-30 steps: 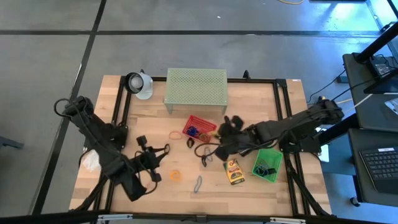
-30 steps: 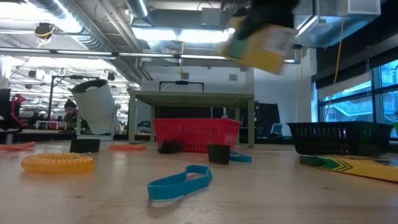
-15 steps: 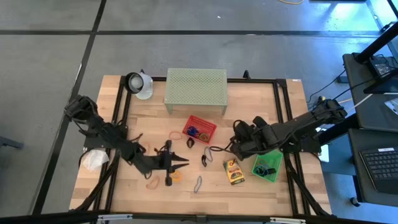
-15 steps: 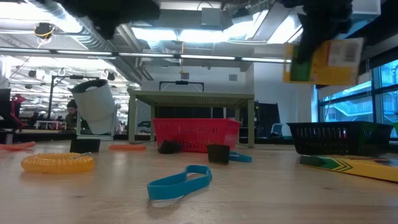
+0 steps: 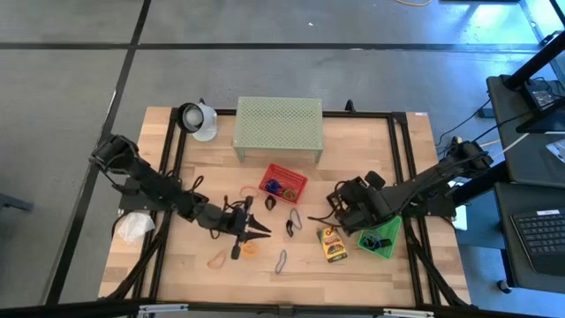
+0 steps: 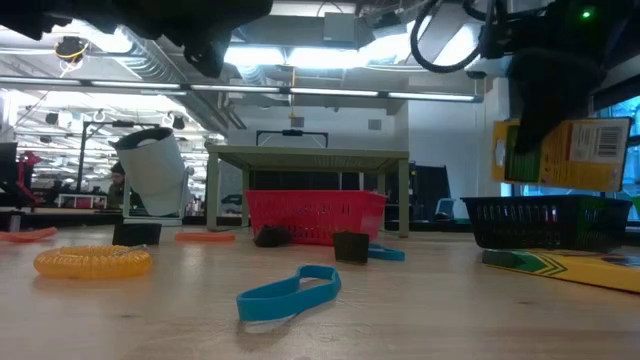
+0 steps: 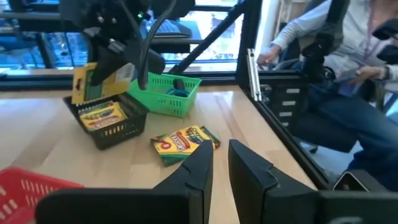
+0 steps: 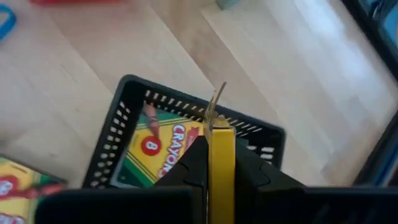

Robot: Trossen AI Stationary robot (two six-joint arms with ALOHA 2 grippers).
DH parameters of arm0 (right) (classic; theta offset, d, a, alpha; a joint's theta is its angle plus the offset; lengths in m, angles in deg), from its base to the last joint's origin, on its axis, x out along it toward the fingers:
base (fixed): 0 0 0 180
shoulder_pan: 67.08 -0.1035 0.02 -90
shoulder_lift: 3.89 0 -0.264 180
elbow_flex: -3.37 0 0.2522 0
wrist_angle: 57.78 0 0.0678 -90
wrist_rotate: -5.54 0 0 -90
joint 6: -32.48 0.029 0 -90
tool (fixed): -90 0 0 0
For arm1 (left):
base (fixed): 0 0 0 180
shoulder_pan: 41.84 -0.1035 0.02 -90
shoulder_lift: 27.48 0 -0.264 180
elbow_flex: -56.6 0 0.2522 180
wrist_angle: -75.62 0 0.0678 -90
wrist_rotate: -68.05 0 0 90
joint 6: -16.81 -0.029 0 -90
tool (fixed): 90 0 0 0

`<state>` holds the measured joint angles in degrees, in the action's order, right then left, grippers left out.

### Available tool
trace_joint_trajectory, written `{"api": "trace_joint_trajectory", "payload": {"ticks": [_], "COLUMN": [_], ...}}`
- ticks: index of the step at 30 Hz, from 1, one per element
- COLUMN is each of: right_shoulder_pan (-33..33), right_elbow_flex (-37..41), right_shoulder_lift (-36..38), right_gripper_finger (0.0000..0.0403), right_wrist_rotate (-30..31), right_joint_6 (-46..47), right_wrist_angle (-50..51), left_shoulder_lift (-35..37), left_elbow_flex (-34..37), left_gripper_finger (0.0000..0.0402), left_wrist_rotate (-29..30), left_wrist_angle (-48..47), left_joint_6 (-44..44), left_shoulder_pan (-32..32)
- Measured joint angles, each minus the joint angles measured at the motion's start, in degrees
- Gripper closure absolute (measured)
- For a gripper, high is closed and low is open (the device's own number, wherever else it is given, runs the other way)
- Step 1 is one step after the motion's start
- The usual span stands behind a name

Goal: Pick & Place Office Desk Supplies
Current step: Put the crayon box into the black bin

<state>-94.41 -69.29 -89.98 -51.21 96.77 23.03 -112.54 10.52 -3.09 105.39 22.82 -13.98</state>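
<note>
My right gripper (image 5: 341,208) is shut on a yellow-and-green crayon box (image 6: 575,150) just above a black basket (image 8: 118,134). A second crayon box (image 8: 158,152) lies in that basket. A third crayon box (image 5: 333,243) lies flat on the table beside a green basket (image 5: 381,237). My left gripper (image 5: 254,231) is empty, with a narrow gap between its fingers (image 7: 202,165). It hovers over a yellow coil (image 5: 249,250). An orange loop (image 5: 216,260), a blue loop (image 5: 281,261) and a black loop (image 5: 291,222) lie on the wood. My right gripper pinches the crayon box between its two fingers, one on each broad face (image 8: 221,146). In the wrist view the box shows edge-on. The fingers come from above and point down. The box hangs upright, clear of the black basket (image 6: 545,218) below it.
A red basket (image 5: 283,183) with small supplies stands mid-table. The pale green perforated shelf (image 5: 277,125) stands at the far edge, with a white cup (image 5: 199,119) to its left. A white wad (image 5: 131,228) lies at the left edge. A seated person (image 7: 348,56) is beyond the table's near edge, toward the right.
My right gripper has carried the crayon box toward the table's right edge and down, from high above mid-table to just over the black basket. The box has turned upright. My left gripper has reached toward the table's right, out over the yellow coil.
</note>
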Motion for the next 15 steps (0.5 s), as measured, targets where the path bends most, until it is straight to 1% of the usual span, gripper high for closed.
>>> {"api": "trace_joint_trajectory", "payload": {"ticks": [5,7,11,15], "right_shoulder_pan": [0.7,0.9,1.53,1.64], "right_elbow_flex": [0.02,0.02,0.02,0.02], "right_shoulder_lift": [-0.58,-0.99,-2.13,-2.93], "right_gripper_finger": [0.0372,0.0372,0.0372,0.0372], "right_wrist_rotate": [-0.2,-1.63,-6.0,-6.11], "right_joint_6": [-8.66,-14.42,-23.99,-32.36], "right_wrist_angle": [0.05,-0.11,-0.39,-2.57], "left_shoulder_lift": [0.0,0.0,0.0,0.0], "left_elbow_flex": [0.0,0.0,-0.02,-0.02], "left_gripper_finger": [0.036,0.0362,0.0363,0.0362], "left_wrist_rotate": [-1.01,-1.8,-5.62,-7.25], "left_wrist_angle": [-0.2,-0.62,-1.29,-1.62], "left_joint_6": [-1.25,-1.27,-1.27,-1.27], "left_shoulder_pan": [-1.5,-2.09,-3.57,-4.82]}}
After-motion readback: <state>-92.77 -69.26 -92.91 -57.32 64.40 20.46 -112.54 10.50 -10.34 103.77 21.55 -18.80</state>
